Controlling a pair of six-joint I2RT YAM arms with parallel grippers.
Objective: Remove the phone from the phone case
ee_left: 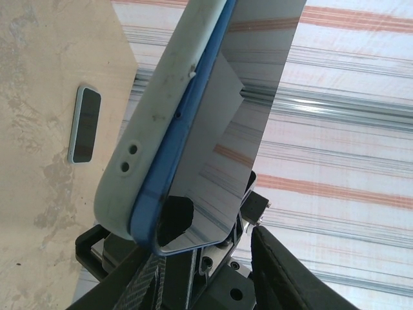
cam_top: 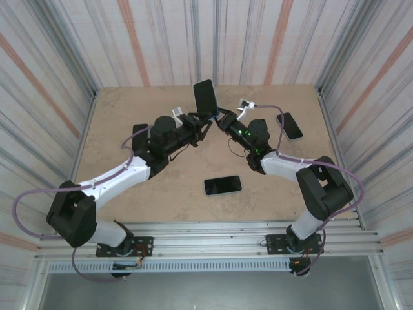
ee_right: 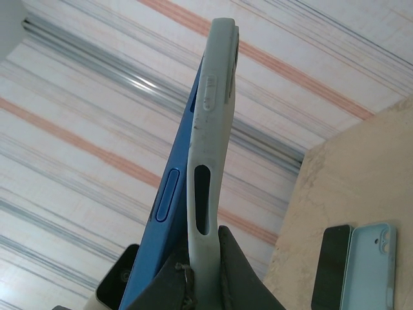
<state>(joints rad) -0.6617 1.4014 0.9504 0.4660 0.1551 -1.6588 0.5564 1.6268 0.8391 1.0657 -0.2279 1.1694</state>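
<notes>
Slip risk: phone [cam_top: 204, 97] half-peeled, held above counter [cam_top: 129, 116]; right gripper [cam_top: 221, 120] pinches case [ee_right: 210, 129] edge, left gripper [cam_top: 199, 123] is part open at phone; thin pinch may slip, dropping case.

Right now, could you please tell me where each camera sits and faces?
Top external: above and behind the robot, looking down at the table; both arms show, left gripper and right gripper meeting under the phone.
Left wrist: on the left arm, looking up along the phone's screen; its fingers show.
Right wrist: on the right arm, looking up the phone case edge; two fingers show.
Shared: both wrist views see the blue phone and pale phone case.
</notes>
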